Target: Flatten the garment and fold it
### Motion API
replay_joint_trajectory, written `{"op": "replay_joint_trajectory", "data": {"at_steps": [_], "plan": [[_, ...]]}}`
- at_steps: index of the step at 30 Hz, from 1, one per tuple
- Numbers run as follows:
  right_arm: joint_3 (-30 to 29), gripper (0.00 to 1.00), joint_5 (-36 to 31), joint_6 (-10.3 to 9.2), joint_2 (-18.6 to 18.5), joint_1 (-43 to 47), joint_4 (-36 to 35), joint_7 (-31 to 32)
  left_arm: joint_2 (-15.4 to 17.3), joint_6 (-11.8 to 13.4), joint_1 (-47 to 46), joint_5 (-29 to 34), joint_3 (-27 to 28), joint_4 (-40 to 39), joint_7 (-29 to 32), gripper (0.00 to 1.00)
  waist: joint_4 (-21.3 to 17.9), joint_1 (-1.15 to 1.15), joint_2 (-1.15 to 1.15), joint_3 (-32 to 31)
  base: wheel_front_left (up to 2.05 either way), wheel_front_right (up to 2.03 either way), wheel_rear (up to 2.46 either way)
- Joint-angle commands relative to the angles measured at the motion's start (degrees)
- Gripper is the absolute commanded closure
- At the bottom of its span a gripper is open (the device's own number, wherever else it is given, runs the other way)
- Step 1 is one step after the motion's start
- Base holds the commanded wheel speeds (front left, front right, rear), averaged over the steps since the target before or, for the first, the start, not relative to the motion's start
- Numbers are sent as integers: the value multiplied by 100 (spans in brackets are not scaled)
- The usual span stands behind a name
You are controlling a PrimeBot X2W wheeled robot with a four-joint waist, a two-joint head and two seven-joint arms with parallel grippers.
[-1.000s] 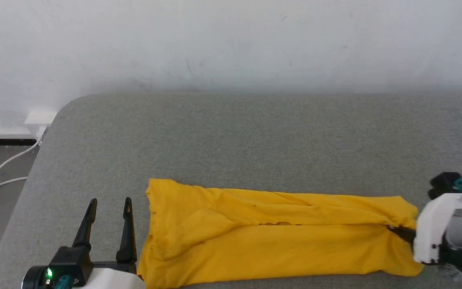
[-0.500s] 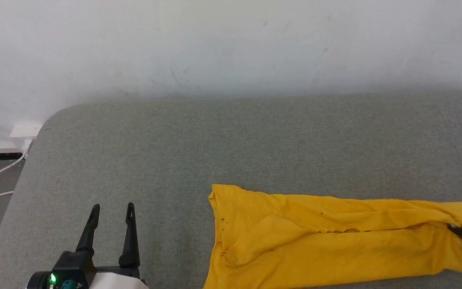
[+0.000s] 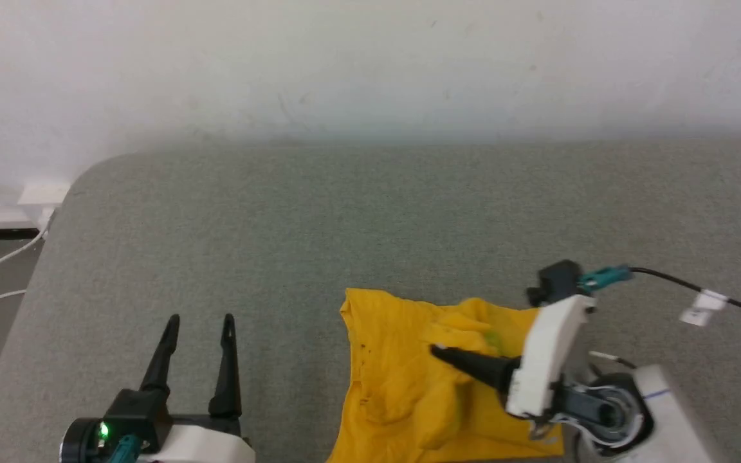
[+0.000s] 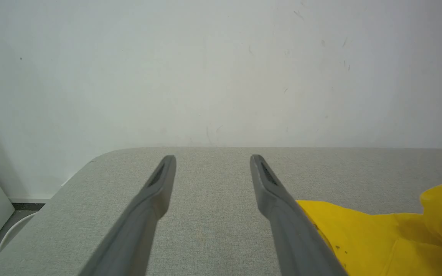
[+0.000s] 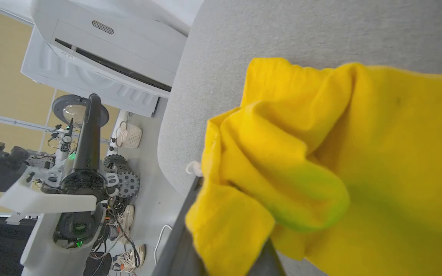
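**Fold in hand: the right gripper (image 3: 446, 354) holds one end of the garment (image 3: 396, 386) over the rest.**

The yellow garment lies at the near edge of the grey desk (image 3: 370, 212), right of centre in the head view. It is doubled and rumpled, and its lower edge runs out of frame. The right gripper's fingers are pinched narrow on a bunched yellow end, which the right wrist view shows draped over them. I'd call this the crosswise fold, mid-swing. The left gripper (image 3: 201, 319) hovers just left of the cloth with its fingers spread wide, touching nothing. The next move looks like lowering the held end so it squares with the left edge. After the release, those lumps will want smoothing, perhaps with the free left gripper pinning the cloth.
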Motion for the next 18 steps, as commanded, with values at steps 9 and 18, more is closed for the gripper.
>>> {"op": "replay_joint_trajectory", "data": {"at_steps": [9, 18], "plan": [[1257, 100, -378, -4, 289, -650, 1261, -1346, -146, -103, -327, 70, -162, 140, -27, 0, 499, 0, 0, 275, 0, 0, 0], [2550, 0, -612, -4, 185, -1325, 1878, -2260, -201, -122, -397, 88, -86, 232, -27, 0, 498, 0, 0, 370, 0, 0, 0]]}}
